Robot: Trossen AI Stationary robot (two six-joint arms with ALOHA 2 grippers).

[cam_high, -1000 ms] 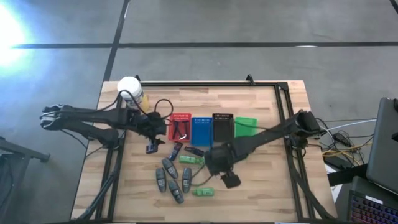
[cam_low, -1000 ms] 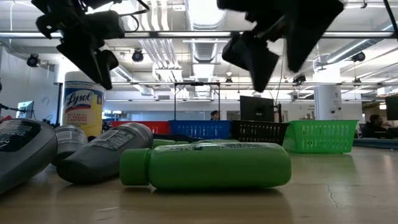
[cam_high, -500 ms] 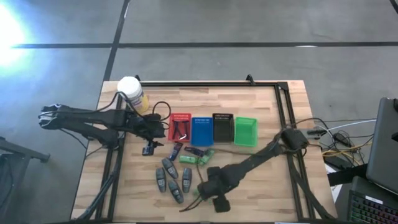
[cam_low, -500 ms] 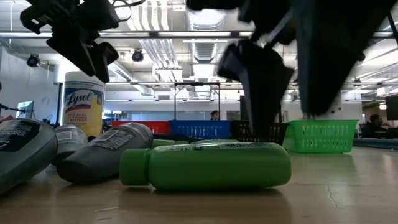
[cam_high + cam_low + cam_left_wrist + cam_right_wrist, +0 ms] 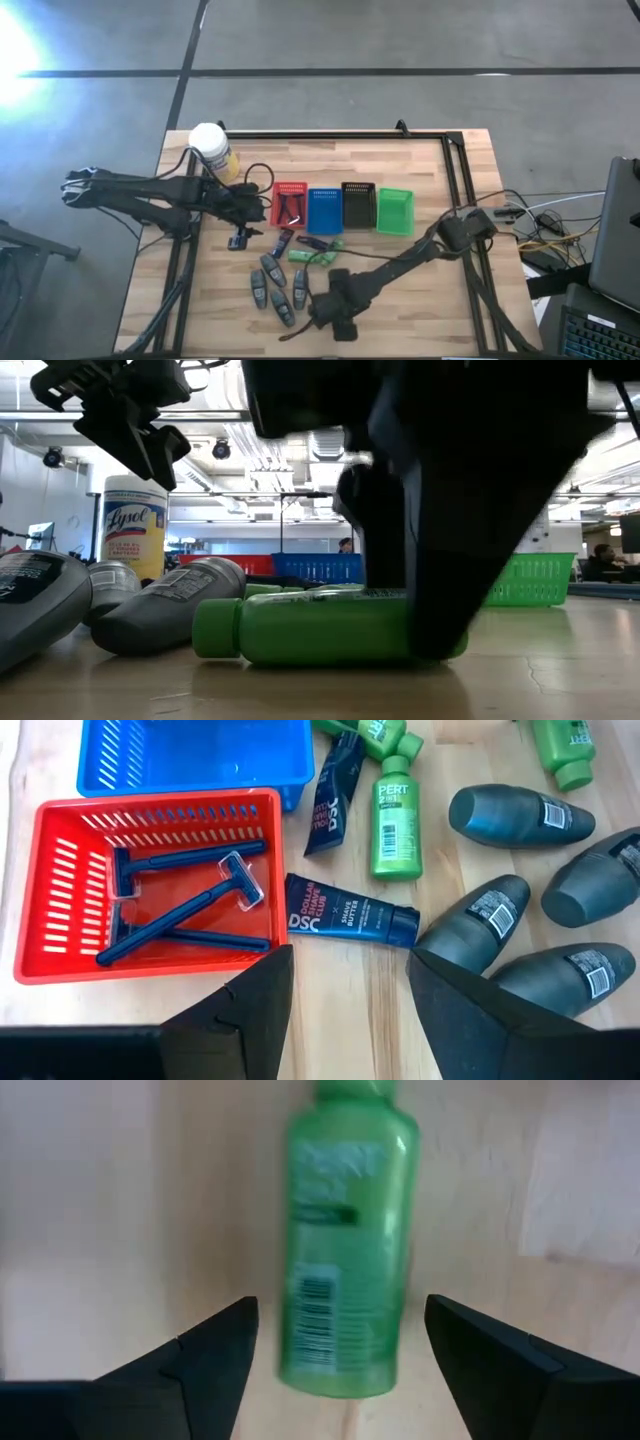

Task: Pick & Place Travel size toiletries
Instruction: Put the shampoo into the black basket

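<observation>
We've got the right gripper (image 5: 335, 1345) open astride the green Pert bottle (image 5: 345, 1250) near the tabletop's front edge, ready to grasp; left gripper (image 5: 345, 985) open too.

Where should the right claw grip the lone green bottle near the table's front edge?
Across the middle of its body, from above. The green bottle lies flat and alone on the table, long sides free, and the open right claw already straddles it.
</observation>
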